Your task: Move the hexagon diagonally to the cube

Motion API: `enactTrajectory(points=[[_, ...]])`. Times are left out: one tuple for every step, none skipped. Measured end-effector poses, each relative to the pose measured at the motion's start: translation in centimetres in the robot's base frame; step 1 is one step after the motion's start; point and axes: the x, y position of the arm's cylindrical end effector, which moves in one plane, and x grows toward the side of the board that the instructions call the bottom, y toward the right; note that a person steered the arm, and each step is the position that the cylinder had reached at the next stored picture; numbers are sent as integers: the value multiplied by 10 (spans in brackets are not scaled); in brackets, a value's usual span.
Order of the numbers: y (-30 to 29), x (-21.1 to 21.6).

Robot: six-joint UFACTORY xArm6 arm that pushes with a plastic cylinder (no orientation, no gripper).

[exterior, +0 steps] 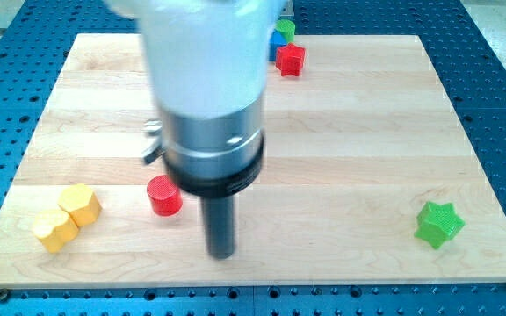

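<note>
Serving as end effector, a straight dark rod hangs from a large white and silver arm body and holds nothing; my tip (pixel 222 254) meets the bench (pixel 341 149) near the view's bottom, a little left of centre. Just up and to the view's left of my tip stands a red cylinder (pixel 163 195), near but apart from the rod. Farther toward the view's left, close to the bench's lower left corner, a yellow hexagon (pixel 80 204) sits touching a second yellow block (pixel 54 230) whose shape cannot be made out with certainty; both lie well apart from my tip. At the view's top, just right of the arm body, a red star (pixel 291 60) rests on the bench, with a blue block (pixel 274 48) and a green block (pixel 285 30) just beside it, both partly hidden by the arm. A green star (pixel 437 224) lies alone near the view's lower right. Around the wooden bench runs a blue perforated surface (pixel 499 79).
</note>
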Motion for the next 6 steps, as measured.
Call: enactTrajectory(points=[[-52, 15], [-95, 15], [-130, 15], [-152, 13], [-152, -7], [-152, -32]])
